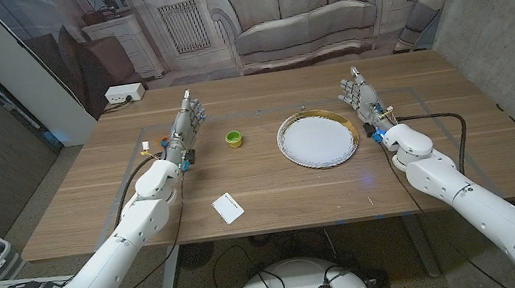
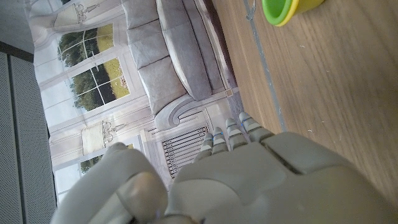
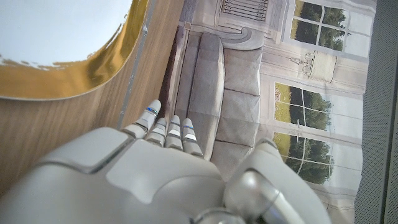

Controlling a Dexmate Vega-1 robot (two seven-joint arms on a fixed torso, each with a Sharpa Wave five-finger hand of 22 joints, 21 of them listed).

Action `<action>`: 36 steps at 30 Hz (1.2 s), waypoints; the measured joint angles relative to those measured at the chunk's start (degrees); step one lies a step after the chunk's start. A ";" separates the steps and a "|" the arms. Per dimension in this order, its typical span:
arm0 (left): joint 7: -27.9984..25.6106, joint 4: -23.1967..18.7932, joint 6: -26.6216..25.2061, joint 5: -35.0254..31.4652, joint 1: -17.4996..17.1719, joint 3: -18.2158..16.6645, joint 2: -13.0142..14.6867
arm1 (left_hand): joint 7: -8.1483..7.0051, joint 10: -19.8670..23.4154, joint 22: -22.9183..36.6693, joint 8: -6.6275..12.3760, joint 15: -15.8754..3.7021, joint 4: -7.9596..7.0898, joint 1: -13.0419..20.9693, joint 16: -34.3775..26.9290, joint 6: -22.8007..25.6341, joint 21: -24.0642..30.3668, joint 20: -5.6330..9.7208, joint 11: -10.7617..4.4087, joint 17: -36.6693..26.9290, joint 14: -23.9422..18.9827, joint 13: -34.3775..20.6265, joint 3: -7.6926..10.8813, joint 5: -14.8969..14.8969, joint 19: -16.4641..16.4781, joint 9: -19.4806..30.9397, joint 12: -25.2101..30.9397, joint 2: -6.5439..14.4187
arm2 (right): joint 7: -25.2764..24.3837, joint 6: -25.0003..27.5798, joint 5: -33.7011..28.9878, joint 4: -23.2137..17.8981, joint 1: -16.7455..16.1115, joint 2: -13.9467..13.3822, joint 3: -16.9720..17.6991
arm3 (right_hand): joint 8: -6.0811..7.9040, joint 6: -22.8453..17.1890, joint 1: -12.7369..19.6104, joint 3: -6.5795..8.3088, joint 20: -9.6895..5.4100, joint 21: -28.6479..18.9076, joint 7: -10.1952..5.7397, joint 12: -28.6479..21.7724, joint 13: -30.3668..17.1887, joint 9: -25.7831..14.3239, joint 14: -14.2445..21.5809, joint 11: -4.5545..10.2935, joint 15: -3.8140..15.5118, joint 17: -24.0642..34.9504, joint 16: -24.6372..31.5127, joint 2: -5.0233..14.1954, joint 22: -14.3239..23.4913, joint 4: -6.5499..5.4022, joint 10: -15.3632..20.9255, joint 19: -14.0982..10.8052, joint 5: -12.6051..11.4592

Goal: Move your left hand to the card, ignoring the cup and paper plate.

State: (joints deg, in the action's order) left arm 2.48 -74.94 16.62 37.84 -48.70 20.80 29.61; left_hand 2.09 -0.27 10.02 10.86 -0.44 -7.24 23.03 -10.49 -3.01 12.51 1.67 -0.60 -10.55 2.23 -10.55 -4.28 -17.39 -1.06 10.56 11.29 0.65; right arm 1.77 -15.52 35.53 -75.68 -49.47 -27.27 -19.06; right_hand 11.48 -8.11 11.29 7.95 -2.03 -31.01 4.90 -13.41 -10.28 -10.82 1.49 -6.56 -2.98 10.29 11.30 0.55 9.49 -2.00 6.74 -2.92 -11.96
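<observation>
With fingers apart and empty, the left robot hand [image 1: 189,116] sits upper left beside the cup [image 1: 234,139], which it may clip while sweeping down-frame to the card [image 1: 228,208] at lower centre.

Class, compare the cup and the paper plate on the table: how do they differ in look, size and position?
The cup is green and yellow; the paper plate is white with a gold rim. The cup is far smaller than the plate. The cup sits nearer the left hand, the plate nearer the right hand. Both are round.
</observation>
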 measured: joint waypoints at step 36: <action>-3.42 -12.19 -1.47 -0.32 -6.44 -2.16 4.00 | 0.26 3.12 -0.01 0.87 0.41 0.02 1.68 -0.60 3.38 0.33 0.14 -0.22 0.16 -2.27 0.02 0.01 -0.64 1.81 -0.01 0.86 1.24 | 8.79 5.83 -9.91 -6.00 -4.96 6.88 12.01 | 0.00 -0.50 -0.01 -0.02 -0.02 0.74 -0.50 0.01 -0.34 0.01 0.30 -0.30 -0.30 -0.02 0.00 0.00 0.27 0.02 0.72 -0.01 0.00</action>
State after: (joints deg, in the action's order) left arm -0.93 -87.14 15.15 37.53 -55.14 18.64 33.61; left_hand 2.35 2.85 10.01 11.73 -0.03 -7.22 24.71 -11.09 0.36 12.84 1.80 -0.81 -10.39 -0.04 -10.54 -4.27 -18.03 0.75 10.55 12.14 1.89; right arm 10.57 -9.69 25.62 -81.68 -54.43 -20.39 -7.05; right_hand 11.48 -8.62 11.29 7.92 -2.05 -30.27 4.40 -13.40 -10.63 -10.80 1.79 -6.86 -3.27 10.27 11.30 0.55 9.76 -1.97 7.46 -2.94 -11.96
